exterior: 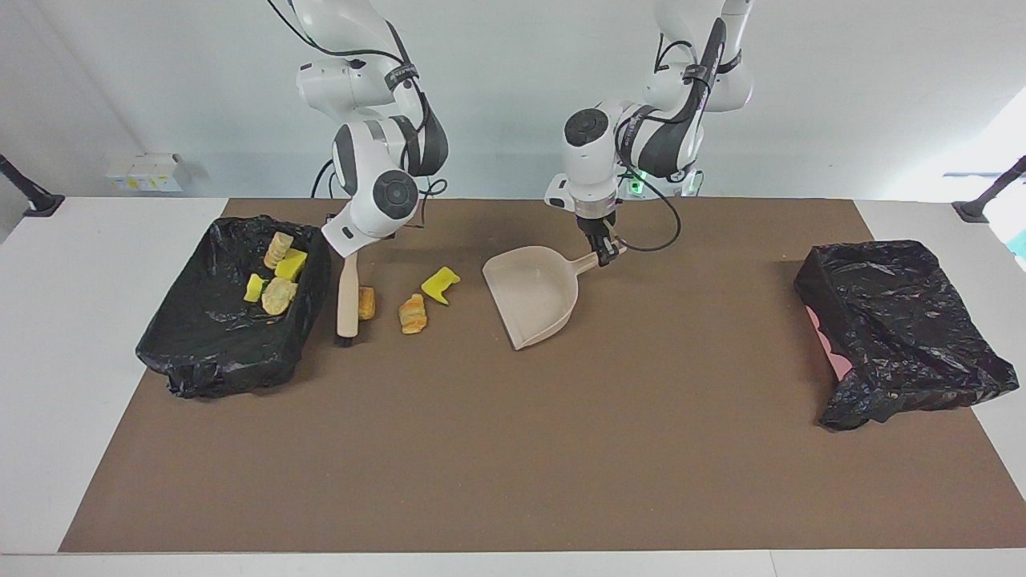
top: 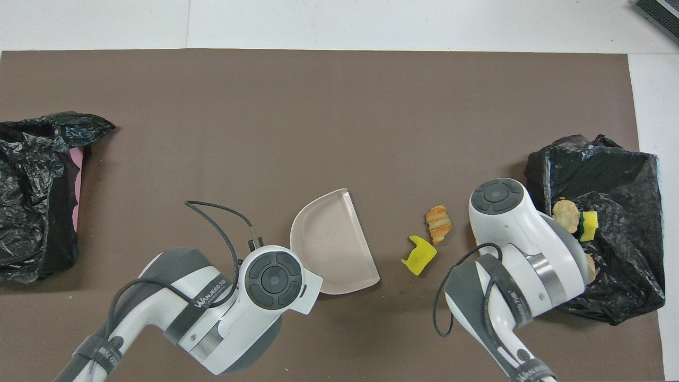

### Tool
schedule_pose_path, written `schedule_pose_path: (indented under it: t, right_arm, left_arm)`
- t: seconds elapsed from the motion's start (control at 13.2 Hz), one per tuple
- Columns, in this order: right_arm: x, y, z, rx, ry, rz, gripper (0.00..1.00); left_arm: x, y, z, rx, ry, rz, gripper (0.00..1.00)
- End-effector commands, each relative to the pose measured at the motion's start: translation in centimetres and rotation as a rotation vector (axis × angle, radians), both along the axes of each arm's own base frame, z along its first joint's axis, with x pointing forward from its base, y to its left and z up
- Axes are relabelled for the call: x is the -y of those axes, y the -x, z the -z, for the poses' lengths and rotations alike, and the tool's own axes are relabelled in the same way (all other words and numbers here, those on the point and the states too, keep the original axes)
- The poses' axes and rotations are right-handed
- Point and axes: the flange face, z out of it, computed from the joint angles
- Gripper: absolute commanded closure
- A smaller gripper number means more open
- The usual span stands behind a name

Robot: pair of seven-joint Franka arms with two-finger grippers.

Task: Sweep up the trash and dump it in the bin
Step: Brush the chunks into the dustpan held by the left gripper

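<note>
My right gripper (exterior: 349,247) is shut on the beige handle of a brush (exterior: 347,296), whose bristles rest on the brown mat beside the black-lined bin (exterior: 208,369) at the right arm's end. An orange-brown scrap (exterior: 366,303) touches the brush. A bread-like scrap (exterior: 414,313) (top: 439,224) and a yellow sponge wedge (exterior: 440,284) (top: 420,255) lie between the brush and the dustpan. My left gripper (exterior: 601,247) is shut on the handle of the beige dustpan (exterior: 533,292) (top: 331,244), which rests empty on the mat. Several scraps (exterior: 278,280) lie in the bin. In the overhead view the arms hide both grippers and the brush.
A second black-lined bin (exterior: 906,336) (top: 32,196), with a pink edge showing, stands at the left arm's end of the table. The brown mat (exterior: 513,449) stretches bare farther from the robots. White table borders the mat at both ends.
</note>
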Motion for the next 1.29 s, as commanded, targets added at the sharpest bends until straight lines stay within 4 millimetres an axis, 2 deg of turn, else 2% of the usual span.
schedule_pose_path:
  t: [0.0,0.15,0.3,0.76,0.98,1.21]
  right_arm:
    - [-0.7,1.5,-0.2,-0.015,-0.110,-0.042,1.00]
    - [-2.5,1.8,-0.4,-0.025,-0.184,-0.035,1.00]
    - [-4.7,0.9,-0.5,0.032,-0.237,-0.022,1.00]
    - [-7.7,-1.4,-0.8,0.133,-0.375,0.081,1.00]
    - [-11.4,-0.5,-1.5,0.135,-0.433,0.055,1.00]
    - [-15.2,0.9,-2.2,0.120,-0.489,0.030,1.00]
  left_arm:
    - [-0.1,0.0,0.3,0.014,0.009,-0.023,1.00]
    - [0.0,0.1,0.6,0.008,0.006,-0.022,1.00]
    - [0.2,0.1,1.4,-0.012,0.005,-0.020,1.00]
    - [0.3,0.1,1.4,-0.013,-0.004,-0.010,1.00]
    - [1.4,0.9,0.0,0.031,-0.101,0.057,1.00]
    - [1.6,1.4,0.2,0.041,-0.108,0.048,1.00]
